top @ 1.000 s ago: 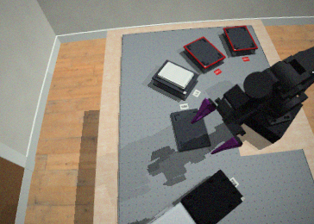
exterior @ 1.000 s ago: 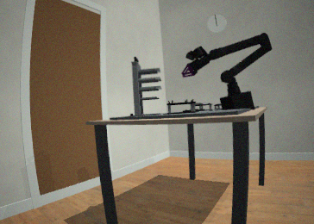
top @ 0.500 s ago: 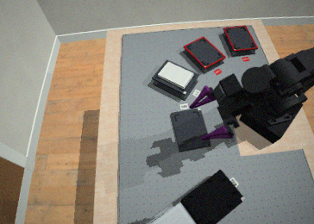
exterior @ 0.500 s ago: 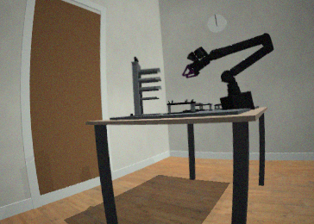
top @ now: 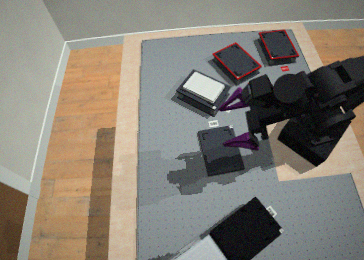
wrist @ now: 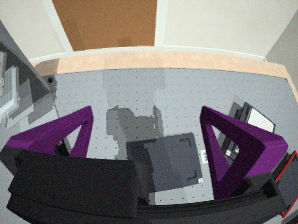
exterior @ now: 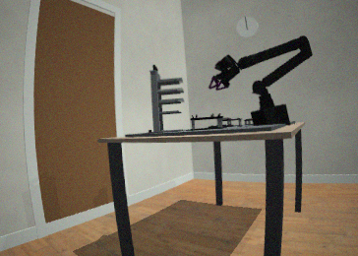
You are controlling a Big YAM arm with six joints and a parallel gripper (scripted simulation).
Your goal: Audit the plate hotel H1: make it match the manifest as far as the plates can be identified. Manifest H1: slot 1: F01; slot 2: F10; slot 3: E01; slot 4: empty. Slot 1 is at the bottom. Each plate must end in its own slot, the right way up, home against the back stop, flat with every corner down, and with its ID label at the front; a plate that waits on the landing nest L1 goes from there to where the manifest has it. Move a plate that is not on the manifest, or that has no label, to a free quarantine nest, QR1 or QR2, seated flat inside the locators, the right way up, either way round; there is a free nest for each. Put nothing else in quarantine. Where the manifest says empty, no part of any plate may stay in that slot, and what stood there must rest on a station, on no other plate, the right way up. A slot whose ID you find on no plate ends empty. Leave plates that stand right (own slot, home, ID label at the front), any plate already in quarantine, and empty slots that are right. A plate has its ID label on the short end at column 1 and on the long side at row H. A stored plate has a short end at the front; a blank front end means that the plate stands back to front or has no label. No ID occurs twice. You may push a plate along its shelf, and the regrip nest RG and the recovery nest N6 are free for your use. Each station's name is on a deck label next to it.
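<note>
My gripper (top: 239, 121) (exterior: 217, 82) is open and empty, with purple fingers spread wide. It hangs high above the deck. It is over the edge of an empty dark nest (top: 220, 149), which also shows between the fingers in the wrist view (wrist: 166, 165). A white plate (top: 202, 85) lies on a dark nest just beyond the gripper, and it shows at the right of the wrist view (wrist: 256, 119). The plate hotel H1 (top: 245, 231) stands at the near edge of the deck. In the side view (exterior: 166, 101) its shelves show edge-on, and I cannot read any plates or labels there.
Two red-framed nests (top: 236, 61) (top: 278, 45) lie at the far right of the deck, both with dark tops. The arm's base (top: 315, 131) stands at the right. Small deck labels (top: 213, 122) are too small to read.
</note>
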